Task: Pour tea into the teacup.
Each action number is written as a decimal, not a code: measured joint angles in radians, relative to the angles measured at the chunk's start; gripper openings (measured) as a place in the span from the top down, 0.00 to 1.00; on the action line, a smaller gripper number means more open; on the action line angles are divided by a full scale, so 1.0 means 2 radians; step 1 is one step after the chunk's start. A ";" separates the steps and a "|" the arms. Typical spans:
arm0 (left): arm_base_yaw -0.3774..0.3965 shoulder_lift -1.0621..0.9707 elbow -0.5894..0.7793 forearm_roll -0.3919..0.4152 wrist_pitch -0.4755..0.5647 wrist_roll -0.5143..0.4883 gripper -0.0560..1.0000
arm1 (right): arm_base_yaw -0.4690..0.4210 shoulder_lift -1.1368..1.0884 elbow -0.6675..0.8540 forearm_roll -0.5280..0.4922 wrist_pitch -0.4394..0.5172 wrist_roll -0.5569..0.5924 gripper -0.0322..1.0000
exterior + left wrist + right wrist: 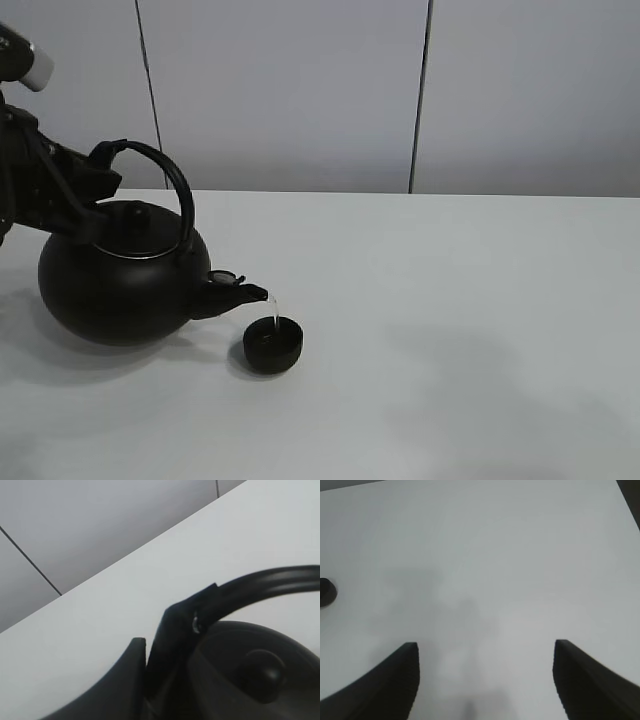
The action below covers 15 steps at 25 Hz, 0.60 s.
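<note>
A big round black kettle [120,285] is tipped toward the right at the table's left. My left gripper [103,168] is shut on its arched handle [270,582]. A thin stream of tea [274,308] falls from the short spout [240,293] into the small black teacup [273,345] standing just below it. In the left wrist view my left gripper [155,660] clamps the handle's end above the lid knob [262,672]. My right gripper [485,680] hangs open over bare table, far from the teacup [326,592], with nothing between its fingers.
The white table [480,300] stretches to the right of the cup. A pale panelled wall [300,90] stands behind its far edge. The right arm does not show in the exterior high view.
</note>
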<state>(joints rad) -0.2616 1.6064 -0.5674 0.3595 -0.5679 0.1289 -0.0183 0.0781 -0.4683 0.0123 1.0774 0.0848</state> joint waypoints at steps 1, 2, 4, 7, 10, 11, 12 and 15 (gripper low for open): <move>0.000 0.000 0.000 0.000 0.000 0.000 0.82 | 0.000 0.000 0.000 0.000 0.000 0.000 0.47; 0.000 0.000 0.000 0.000 0.000 0.000 0.82 | 0.000 0.000 0.000 0.000 0.000 0.000 0.47; 0.000 0.000 0.000 0.000 0.000 0.000 0.82 | 0.000 0.000 0.000 0.000 0.000 0.000 0.47; 0.000 0.000 0.000 0.000 0.000 0.000 0.82 | 0.000 0.000 0.000 0.000 0.000 0.000 0.47; 0.000 0.000 0.000 0.000 0.000 0.000 0.82 | 0.000 0.000 0.000 0.000 0.001 0.000 0.47; 0.000 0.000 0.000 0.000 0.000 0.000 0.82 | 0.000 0.000 0.000 0.000 0.000 0.000 0.47; 0.000 0.000 0.000 0.000 0.000 -0.001 0.82 | 0.000 0.000 0.000 0.000 0.000 0.000 0.47; 0.000 0.000 0.000 0.000 0.000 -0.029 0.82 | 0.000 0.000 0.000 0.000 0.000 0.000 0.47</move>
<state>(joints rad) -0.2616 1.6064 -0.5674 0.3595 -0.5670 0.0705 -0.0183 0.0781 -0.4683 0.0123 1.0773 0.0848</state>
